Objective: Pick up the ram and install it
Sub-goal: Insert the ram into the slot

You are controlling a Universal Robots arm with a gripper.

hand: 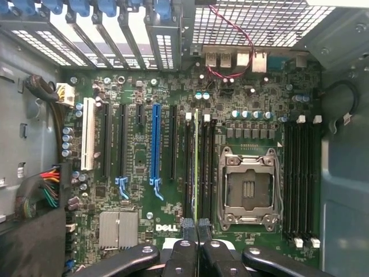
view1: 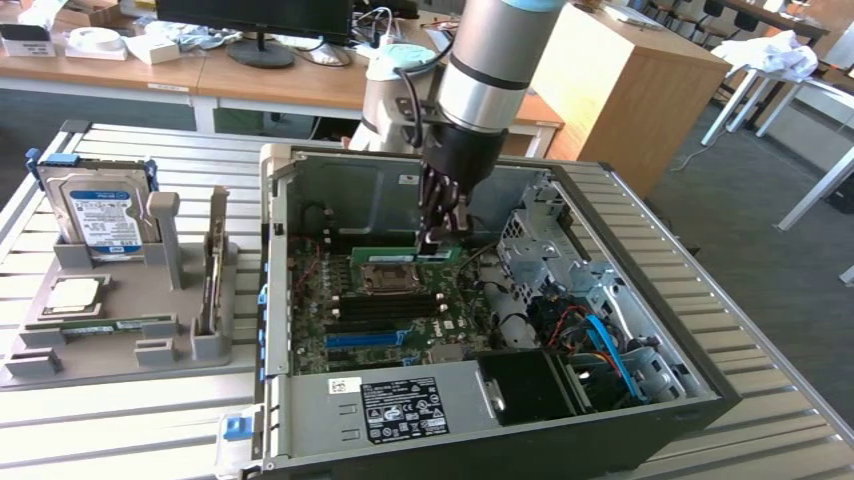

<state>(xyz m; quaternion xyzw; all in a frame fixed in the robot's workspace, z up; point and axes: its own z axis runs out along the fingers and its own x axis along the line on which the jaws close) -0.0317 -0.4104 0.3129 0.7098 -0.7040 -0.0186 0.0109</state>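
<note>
- Black metal gripper point(hand: 196, 226) deep inside the open grey computer case point(view1: 694, 330), jaws clenched on the long, thin green circuit-board ram stick point(hand: 196, 167).
- Ram stands on edge, lined up along black memory slots point(hand: 207, 167), just beside the silver processor socket point(hand: 249, 187).

There is one robot arm point(view1: 487, 60), one open computer case point(view1: 587, 445), one monitor point(view1: 254, 15), one hard drive point(view1: 104, 215), one silver processor chip point(view1: 74, 292), and two green memory sticks, a first stick point(view1: 400, 254) and a second stick point(view1: 100, 325).
</note>
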